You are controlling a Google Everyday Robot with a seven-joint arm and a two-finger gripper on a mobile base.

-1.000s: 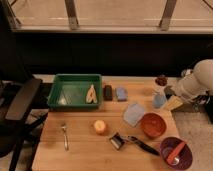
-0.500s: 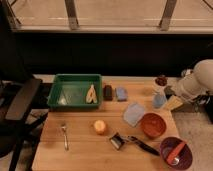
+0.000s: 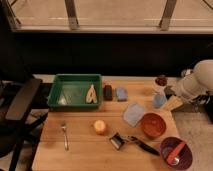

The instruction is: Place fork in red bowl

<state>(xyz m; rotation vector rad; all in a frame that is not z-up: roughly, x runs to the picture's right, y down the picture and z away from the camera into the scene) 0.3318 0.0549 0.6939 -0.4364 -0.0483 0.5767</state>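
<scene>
Fork (image 3: pixel 65 136) flat on the bench (image 3: pixel 85 152)
The fork lies at the front left, well apart from the red bowl (image 3: pixel 152 125). The open hand (image 3: pixel 170 99) hangs at the right edge, holding nothing.

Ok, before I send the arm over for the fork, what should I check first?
1. Fork lies alone near the front left of the table, nothing on it: ok.
2. Red bowl upright, nothing seen inside: ok.
3. Gripper at the right table edge, fingers open, nothing held: ok.
4. Gripper's clearance from the blue cup beside it: cannot tell.
5. Black-handled utensil lies apart from the fork: ok.
</scene>
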